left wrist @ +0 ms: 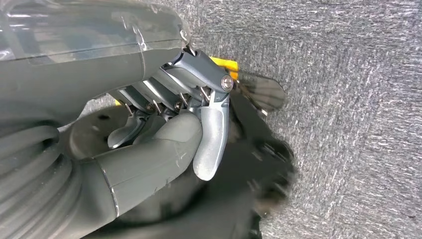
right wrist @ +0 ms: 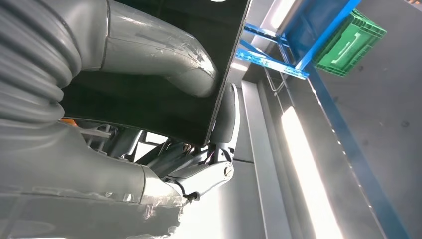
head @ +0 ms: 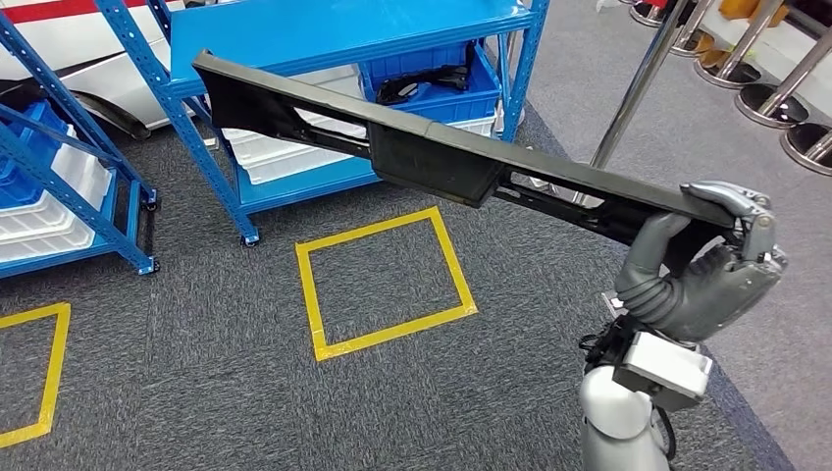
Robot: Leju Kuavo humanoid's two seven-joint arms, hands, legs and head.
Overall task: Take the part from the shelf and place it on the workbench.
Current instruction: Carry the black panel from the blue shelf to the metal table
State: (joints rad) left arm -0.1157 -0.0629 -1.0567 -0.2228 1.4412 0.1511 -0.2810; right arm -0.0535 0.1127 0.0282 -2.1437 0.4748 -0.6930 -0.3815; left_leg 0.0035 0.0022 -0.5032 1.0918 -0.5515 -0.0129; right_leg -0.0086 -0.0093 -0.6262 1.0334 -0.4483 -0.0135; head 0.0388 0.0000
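Note:
The part [head: 432, 157] is a long black flat bar with a thicker block at its middle. My right hand [head: 711, 265] grips its near end at the right of the head view, fingers over the top edge and thumb underneath, holding it out over the floor towards the blue shelf [head: 343, 39]. In the right wrist view the part's dark flat face [right wrist: 149, 84] lies between the thumb and the fingers. My left hand [left wrist: 164, 134] hangs above the grey carpet with its fingers curled in and nothing in them.
A yellow taped square [head: 383, 280] marks the carpet below the part. The blue shelf holds white bins [head: 285, 147] and a blue crate [head: 432, 83]. A second blue rack [head: 59, 186] stands at the left. A metal pole [head: 638, 88] and round stool bases [head: 775, 98] stand at the right.

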